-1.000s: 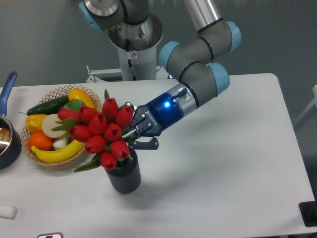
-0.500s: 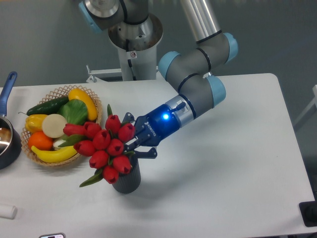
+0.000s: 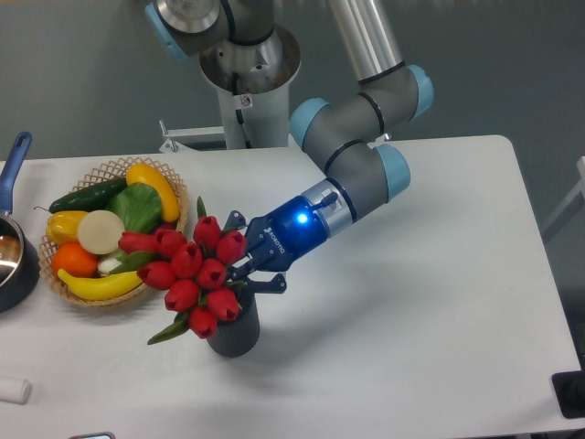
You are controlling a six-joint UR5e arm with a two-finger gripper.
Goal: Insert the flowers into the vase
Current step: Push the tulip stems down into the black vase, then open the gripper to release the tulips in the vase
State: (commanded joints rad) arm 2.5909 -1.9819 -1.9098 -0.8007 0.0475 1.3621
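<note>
The counter (image 3: 439, 302) carries everything here, and the arm (image 3: 352, 169) slants down across it from behind and to the right of the pincer. Over the last second the arm has sunk lower and drawn slightly leftward, so the flowers (image 3: 194, 273), their lowest buds already overlapping the vase's mouth, have dropped a little further. In the last half second almost nothing moves. I judge from this that the stems are entering or already inside the vase, though the buds hide the mouth, so I cannot confirm how deep they sit.

The wicker basket (image 3: 114, 169) of fruit and vegetables lies to the left of the pincer, just past the outermost tulip buds.

The pincer (image 3: 245, 268) sits directly above the vase's right rim, with the bunch fanning out to its left. Its dark fingers appear closed narrowly around the stems, still holding the flowers; the exact contact is masked by buds.
</note>
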